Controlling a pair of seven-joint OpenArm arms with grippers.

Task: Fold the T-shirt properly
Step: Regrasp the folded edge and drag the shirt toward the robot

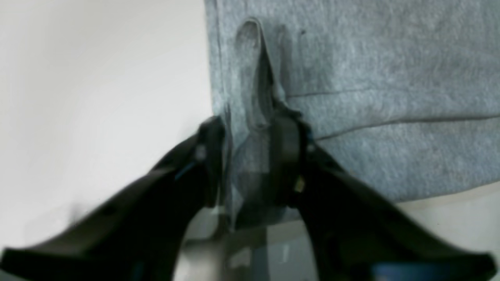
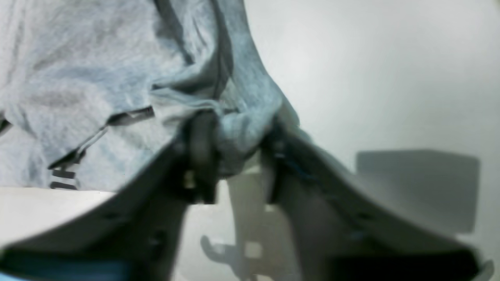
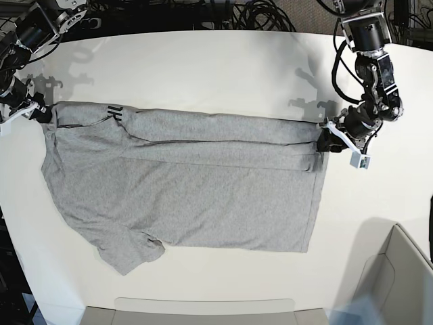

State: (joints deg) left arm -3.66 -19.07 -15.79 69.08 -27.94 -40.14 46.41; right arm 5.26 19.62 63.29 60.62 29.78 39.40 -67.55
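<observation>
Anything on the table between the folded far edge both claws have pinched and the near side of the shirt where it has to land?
Nothing visible. The left claw and right claw each pinch the T-shirt at its far edge; only flat grey fabric and bare white table lie toward the near side.

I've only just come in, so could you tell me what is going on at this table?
A two-armed robot is folding a light heather-grey cotton T-shirt spread on a white table. The left gripper pinches the shirt's far hem corner, and the right gripper has bunched fabric at the far shoulder end between its fingers. One long strip along the far edge is already folded over.
</observation>
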